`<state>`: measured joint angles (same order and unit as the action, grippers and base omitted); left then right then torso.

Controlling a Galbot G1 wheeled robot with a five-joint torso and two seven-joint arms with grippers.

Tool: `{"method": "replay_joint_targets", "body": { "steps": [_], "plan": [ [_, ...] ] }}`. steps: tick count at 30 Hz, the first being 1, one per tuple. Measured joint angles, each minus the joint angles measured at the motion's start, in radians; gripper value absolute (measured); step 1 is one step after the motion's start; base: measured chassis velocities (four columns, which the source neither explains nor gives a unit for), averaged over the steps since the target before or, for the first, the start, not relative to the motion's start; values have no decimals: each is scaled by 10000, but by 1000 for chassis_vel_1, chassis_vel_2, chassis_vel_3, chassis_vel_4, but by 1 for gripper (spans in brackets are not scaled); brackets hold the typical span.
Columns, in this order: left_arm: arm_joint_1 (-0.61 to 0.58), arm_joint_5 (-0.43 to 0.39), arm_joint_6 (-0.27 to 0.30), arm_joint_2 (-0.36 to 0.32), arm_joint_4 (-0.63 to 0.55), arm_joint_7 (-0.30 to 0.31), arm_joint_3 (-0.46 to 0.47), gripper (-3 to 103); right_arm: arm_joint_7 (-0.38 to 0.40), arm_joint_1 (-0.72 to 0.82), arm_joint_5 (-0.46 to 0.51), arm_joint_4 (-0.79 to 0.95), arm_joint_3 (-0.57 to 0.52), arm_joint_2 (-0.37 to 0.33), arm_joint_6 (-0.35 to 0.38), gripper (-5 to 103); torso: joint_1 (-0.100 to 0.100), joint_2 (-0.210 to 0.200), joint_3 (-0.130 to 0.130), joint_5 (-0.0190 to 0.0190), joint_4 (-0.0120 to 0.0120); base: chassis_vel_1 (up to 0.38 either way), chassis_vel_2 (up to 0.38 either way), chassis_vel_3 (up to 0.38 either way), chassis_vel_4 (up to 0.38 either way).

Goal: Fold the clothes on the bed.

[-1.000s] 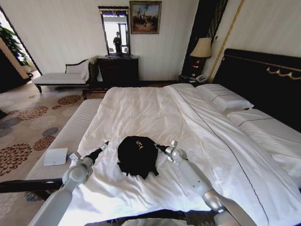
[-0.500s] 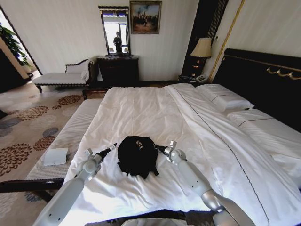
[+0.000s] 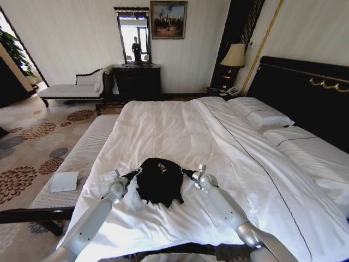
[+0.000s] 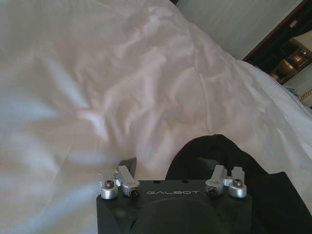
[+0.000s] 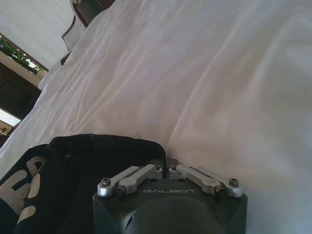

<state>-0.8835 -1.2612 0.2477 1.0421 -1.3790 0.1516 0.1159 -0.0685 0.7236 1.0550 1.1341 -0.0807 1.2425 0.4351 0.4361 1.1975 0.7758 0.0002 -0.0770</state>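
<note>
Black T-shirt [image 3: 159, 180] lay bunched in a rounded heap on the white bed [image 3: 180, 125], on the near half of the mattress, well apart from the pillows [image 3: 259, 112] by the headboard [image 3: 305, 93]. A scrap of white lettering showed on its top; the hem and a sleeve trailed loosely toward the robot. No flat, squared fold was visible, so I judged the folding as barely started: the shirt read more as a crumpled mound than as a folded or spread-out garment.

Left gripper [image 3: 136, 172] sat at the shirt's left edge, low on the sheet. In the left wrist view its fingers stood wide apart, one side over bare sheet and the other side over black cloth [image 4: 229, 161]; nothing was pinched between them.

Right gripper [image 3: 186, 172] sat at the shirt's right edge. In the right wrist view its linkage was drawn together, fingers meeting just at the border of the black cloth [image 5: 87, 165]. Whether any fabric was caught between the tips could not be made out.

Left to do, by my reading: get a sure hold on both sides, spread the shirt flat, then make the folds. Bench [image 3: 82, 158] alongside the bed played no part.
</note>
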Motion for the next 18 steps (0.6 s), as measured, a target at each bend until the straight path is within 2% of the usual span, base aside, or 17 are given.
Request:
{"method": "replay_joint_targets", "body": {
  "steps": [2, 3, 6, 8, 10, 12, 18],
  "plan": [
    [161, 38, 0, 56, 253, -59, -106, 60, 20, -4, 29, 14, 41, -46, 17, 1, 0, 0, 0, -2, 1, 0, 0, 0, 0],
    [161, 38, 0, 56, 253, -59, -106, 60, 20, -4, 29, 14, 41, -46, 17, 1, 0, 0, 0, -2, 1, 0, 0, 0, 0],
    [419, 94, -1, 166, 579, -70, -349, 44, 92, -77, 55, 33, 126, -69, 68, 1, -1, 0, 0, -2, -1, 0, 0, 0, 0],
    [452, 105, -1, 174, 608, -74, -401, 44, 102, -93, 60, 32, 134, -69, 72, 1, 0, 0, 0, -2, -1, 0, 0, 0, 0],
    [526, 147, -3, 186, 640, -76, -600, 33, 140, -162, 83, 20, 163, -62, 81, 1, 0, 0, 0, -2, 0, 0, 0, 0, 0],
    [529, 161, -2, 186, 629, -76, -668, 30, 146, -179, 85, 4, 165, -50, 82, 1, 0, 0, 0, -2, -1, 0, 0, 0, 0],
    [473, 233, -24, 190, 548, -70, -784, 28, 150, -152, 61, -52, 140, 20, 79, 1, 0, 0, -1, -3, 0, 0, 0, 0, 0]
  ]
}}
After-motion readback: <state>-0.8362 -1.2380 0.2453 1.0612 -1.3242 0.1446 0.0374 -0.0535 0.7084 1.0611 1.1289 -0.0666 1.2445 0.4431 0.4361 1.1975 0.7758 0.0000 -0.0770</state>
